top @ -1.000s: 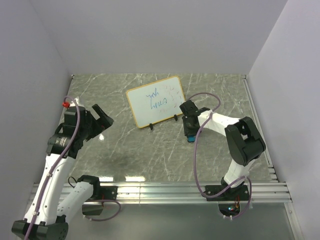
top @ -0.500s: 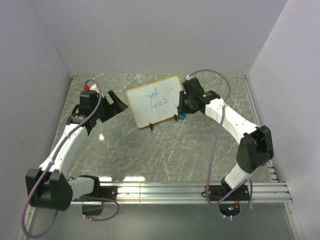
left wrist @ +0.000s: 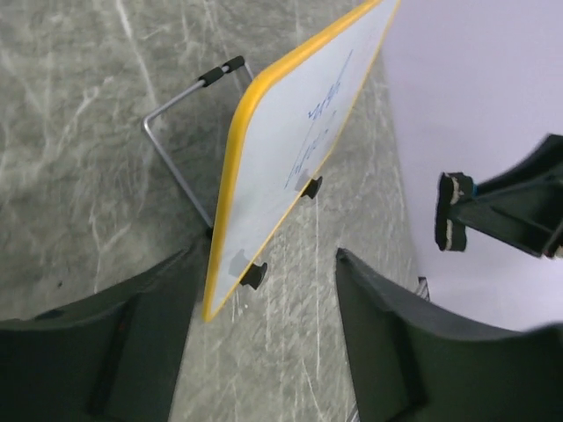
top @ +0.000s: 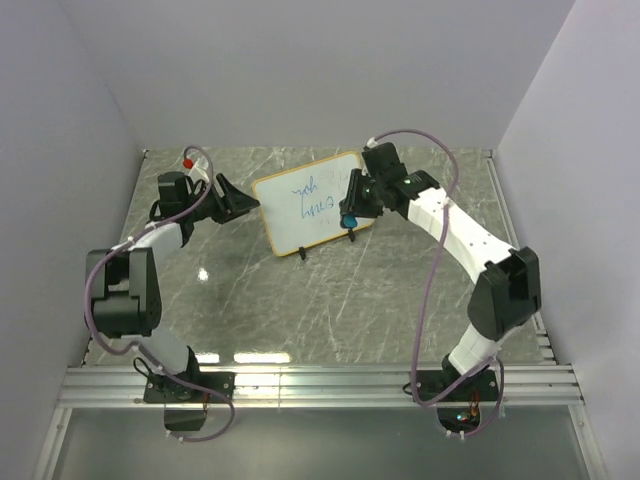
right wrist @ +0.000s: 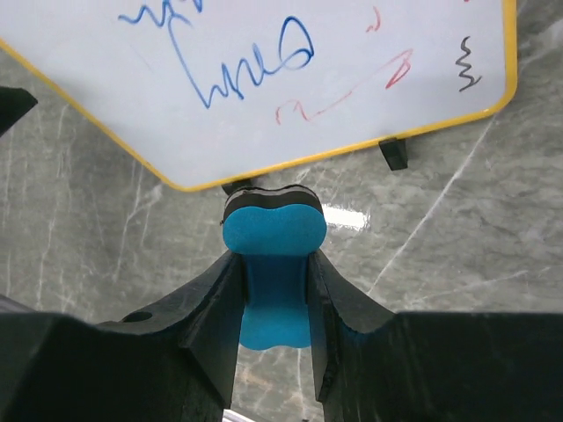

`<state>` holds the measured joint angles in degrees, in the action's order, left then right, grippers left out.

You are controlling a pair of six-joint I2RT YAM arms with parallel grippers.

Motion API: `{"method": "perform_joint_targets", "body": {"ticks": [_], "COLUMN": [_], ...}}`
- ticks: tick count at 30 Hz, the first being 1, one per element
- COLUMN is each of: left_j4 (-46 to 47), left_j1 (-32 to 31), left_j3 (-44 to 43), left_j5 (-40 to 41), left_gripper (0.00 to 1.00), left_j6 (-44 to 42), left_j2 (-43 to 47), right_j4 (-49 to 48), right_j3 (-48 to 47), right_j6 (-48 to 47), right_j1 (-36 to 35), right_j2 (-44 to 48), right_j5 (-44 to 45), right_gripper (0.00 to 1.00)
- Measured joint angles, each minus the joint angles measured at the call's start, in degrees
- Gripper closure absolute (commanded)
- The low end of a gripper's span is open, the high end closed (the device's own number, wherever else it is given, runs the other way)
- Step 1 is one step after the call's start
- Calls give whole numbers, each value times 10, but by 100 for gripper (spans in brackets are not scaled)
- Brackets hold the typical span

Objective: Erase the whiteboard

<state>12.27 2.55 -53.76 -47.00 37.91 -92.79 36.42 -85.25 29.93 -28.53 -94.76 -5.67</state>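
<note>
Two arms flank the whiteboard, which stands propped on a wire stand at the middle back of the table. Its long axis runs across the table, and its written face leans back, turned toward the arm bases. The right gripper, clamped on a blue eraser, sits near the board's lower right corner. The blue scribble lies to its left, so the wipe would likely run leftward along the long axis. Whether eraser and board touch cannot be told. The left gripper, jaws spread, straddles the board's left edge, apparently clear of it.
</note>
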Motion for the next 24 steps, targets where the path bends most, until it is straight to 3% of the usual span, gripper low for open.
{"method": "perform_joint_targets", "body": {"ticks": [12,19,24], "left_j4": [142,171,168], "left_j1": [11,9,-1], "left_j3": [-45,-72,-91], "left_j5": [-94,-108,-108], "left_gripper": [36,33,44], "left_j6": [8,17,17], "left_j2": [-122,-178,-200], "right_j4": [39,31,10], "right_j3": [-235,-273,-271], "right_j6": [32,56,65], "right_j1": [0,-2,-13], "right_j2": [-146,-194,-217], "right_j5": [0,-1,3], "right_gripper": [100,100,100]}}
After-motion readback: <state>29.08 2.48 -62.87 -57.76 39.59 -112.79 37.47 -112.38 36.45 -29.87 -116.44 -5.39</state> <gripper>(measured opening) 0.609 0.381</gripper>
